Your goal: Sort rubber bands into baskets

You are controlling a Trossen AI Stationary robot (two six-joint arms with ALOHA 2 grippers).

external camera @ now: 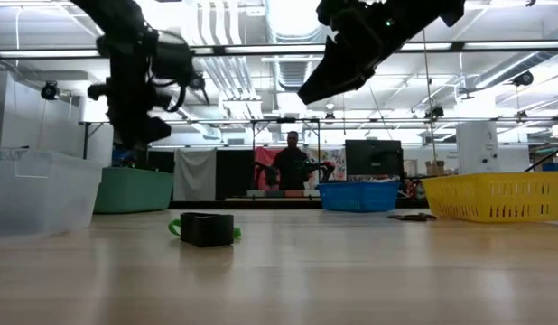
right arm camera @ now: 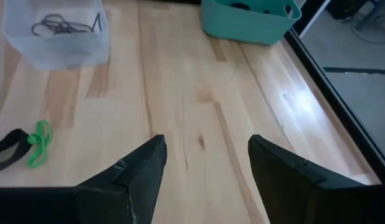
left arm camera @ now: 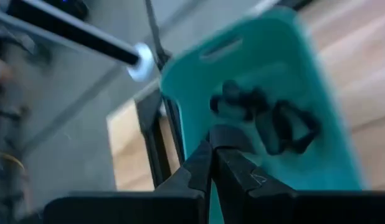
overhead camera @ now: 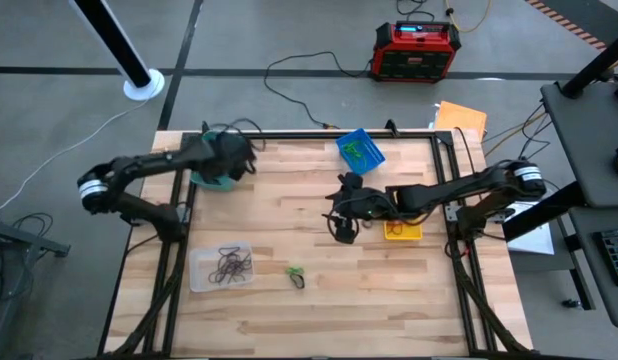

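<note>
Overhead, the wooden table fills the centre of the frame, a dark arm reaching in from each side. At upper left, the left gripper hangs over the teal basket, its fingers pressed together on a black rubber band; dark rubber bands lie inside. At centre right, the right gripper spreads its fingers wide and empty, just left of the yellow basket. The blue basket sits at upper centre, the clear basket of dark bands at lower left. A green band touches a small black band at lower centre.
</note>
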